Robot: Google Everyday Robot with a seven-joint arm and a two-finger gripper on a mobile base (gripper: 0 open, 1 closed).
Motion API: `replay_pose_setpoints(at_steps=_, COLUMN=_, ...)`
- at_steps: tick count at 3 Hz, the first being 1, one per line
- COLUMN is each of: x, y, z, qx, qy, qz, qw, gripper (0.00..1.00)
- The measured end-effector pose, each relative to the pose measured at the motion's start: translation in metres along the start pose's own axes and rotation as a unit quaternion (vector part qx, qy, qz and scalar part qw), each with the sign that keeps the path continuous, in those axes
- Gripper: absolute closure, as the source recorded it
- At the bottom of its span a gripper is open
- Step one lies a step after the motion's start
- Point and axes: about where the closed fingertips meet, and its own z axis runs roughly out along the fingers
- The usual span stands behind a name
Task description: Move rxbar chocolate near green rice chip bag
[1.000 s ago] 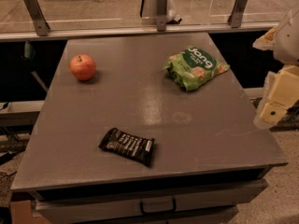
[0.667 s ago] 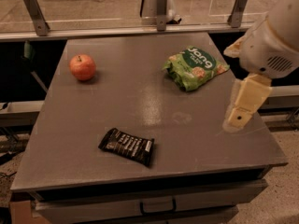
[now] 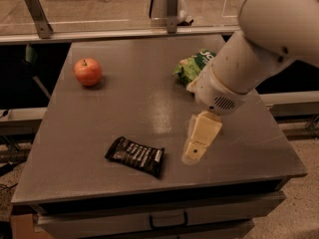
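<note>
Just beside the rxbar chocolate (image 3: 135, 156), the jaws have swung in.

The gray table (image 3: 124, 98) held a red apple (image 3: 88, 72) far left, the green rice chip bag (image 3: 191, 68) (half behind my arm (image 3: 249, 59)) and the rxbar chocolate (image 3: 135, 156) in front, my gripper (image 3: 193, 156) just beside it.

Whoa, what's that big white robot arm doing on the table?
The robot arm holds its tool over the grey table, just right of the black rxbar chocolate, not touching it. The bar lies flat near the front edge. The green rice chip bag sits farther back, partly behind the arm; a red apple is back left.
</note>
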Motion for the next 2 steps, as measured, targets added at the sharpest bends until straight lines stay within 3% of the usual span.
replay_pose_setpoints(at_steps=2, x=-0.031, y=0.028, z=0.051, qx=-0.024, qy=-0.028, qz=0.007, qw=0.9993, gripper=0.00)
